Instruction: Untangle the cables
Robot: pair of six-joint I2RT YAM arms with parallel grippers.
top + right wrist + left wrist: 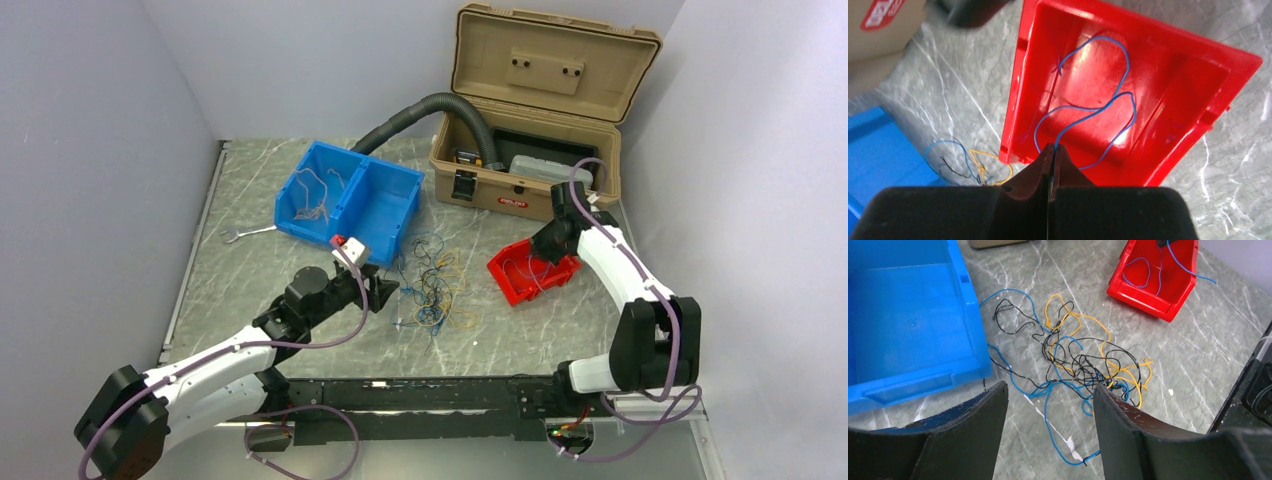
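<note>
Red label on tan case front: white lettering, too blurred to read. Nothing else legible.

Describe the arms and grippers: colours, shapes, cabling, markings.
Both the left arm and right arm have white links with bulky black joint housings. A thin purple cable loops loosely along each. The left gripper and right gripper have broad matte-black fingers; the left one's edges are scuffed pale. No readable markings.
</note>
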